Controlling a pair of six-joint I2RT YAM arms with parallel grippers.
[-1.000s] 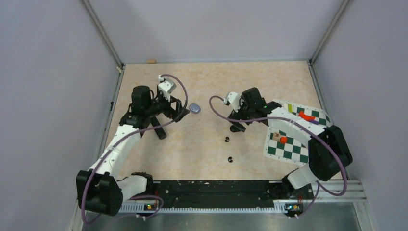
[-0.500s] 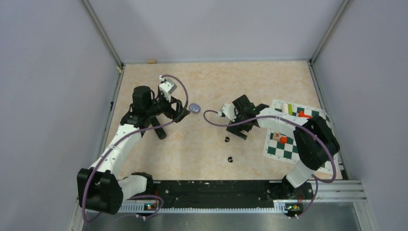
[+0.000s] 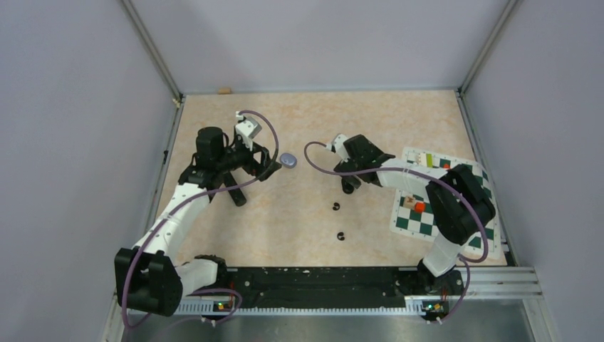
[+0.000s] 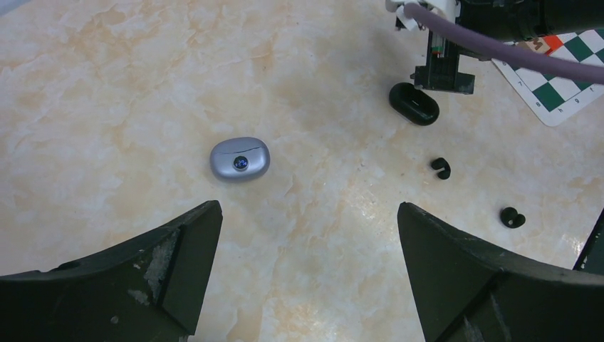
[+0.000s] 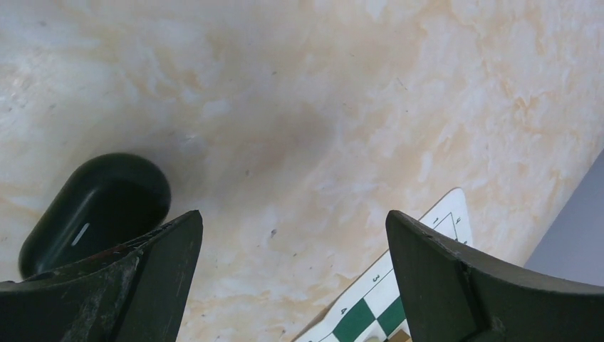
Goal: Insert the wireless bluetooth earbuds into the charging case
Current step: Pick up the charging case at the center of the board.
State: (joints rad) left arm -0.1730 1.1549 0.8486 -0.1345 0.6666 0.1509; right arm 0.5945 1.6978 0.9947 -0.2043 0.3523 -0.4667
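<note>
Two glossy black earbuds lie on the table, one at mid-table (image 3: 336, 206) (image 4: 441, 168) and one nearer the front (image 3: 341, 236) (image 4: 511, 217). A closed black oval case (image 3: 348, 187) (image 4: 414, 103) (image 5: 92, 210) lies beside my right gripper's left finger. My right gripper (image 3: 354, 178) (image 5: 292, 271) is open and empty, just above the table next to that case. A closed silver-purple case (image 3: 288, 160) (image 4: 240, 159) lies ahead of my left gripper (image 3: 265, 166) (image 4: 306, 214), which is open and empty. No pale purple earbuds are in view.
A green-and-white checkered mat (image 3: 417, 214) (image 5: 370, 313) with red and orange blocks (image 3: 419, 206) lies at the right, under the right arm. Grey walls enclose the table on three sides. A small tan piece (image 3: 225, 90) sits at the back edge.
My right arm has shifted left, its elbow swinging in over the mat; the gripper dipped toward the front, then came back beside the black case. The left arm has barely moved.
</note>
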